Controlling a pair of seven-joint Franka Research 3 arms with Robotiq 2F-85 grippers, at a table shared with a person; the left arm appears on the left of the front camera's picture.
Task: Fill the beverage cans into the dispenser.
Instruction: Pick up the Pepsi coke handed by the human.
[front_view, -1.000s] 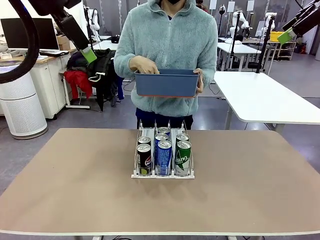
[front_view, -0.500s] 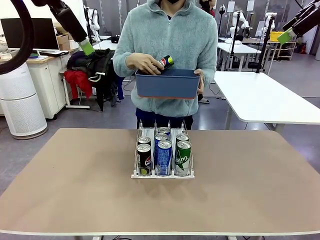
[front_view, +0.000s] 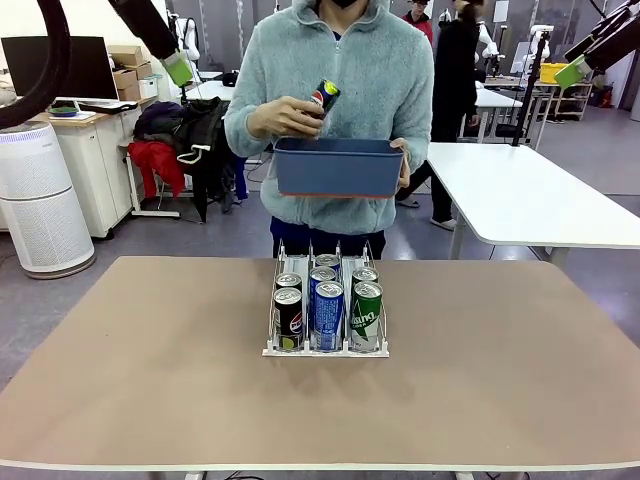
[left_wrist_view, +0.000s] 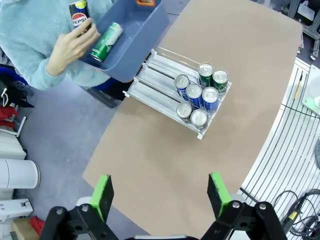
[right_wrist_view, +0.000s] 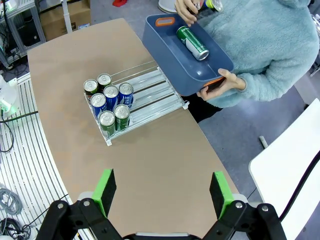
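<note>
i am watching a tan surface (front_view: 150, 380) with a low white wire dispenser (left_wrist_view: 152, 75) sitting near its middle. seven cans (right_wrist_view: 111, 91) are standing upright, packed together at the end of the dispenser nearest the robot. two black cans (front_view: 288, 318) are filling the left lane. three blue-and-white cans (front_view: 328, 315) are filling the middle lane, and two green cans (front_view: 366, 315) are filling the right lane. the far stretch of each lane is lying bare.

a person (front_view: 340, 70) in a pale teal fleece is standing at the far side of the surface, holding a blue-grey bin (front_view: 335, 168) at chest height, well above the dispenser. one hand (front_view: 283, 117) is holding a black can (front_view: 323, 97) with a red, white and blue logo, tilted, just above the bin's rim. the other hand (right_wrist_view: 222, 82) is gripping the bin's opposite end. a green can (right_wrist_view: 192, 42) is lying on its side inside the bin.

the left arm (front_view: 150, 30) is hanging high at the robot's left, well apart from the dispenser. the left fingers (left_wrist_view: 103, 192) are standing wide apart and gripping nothing. the right arm (front_view: 610, 45) is hanging high at the right. the right fingers (right_wrist_view: 220, 192) are also spread wide and are empty.
</note>
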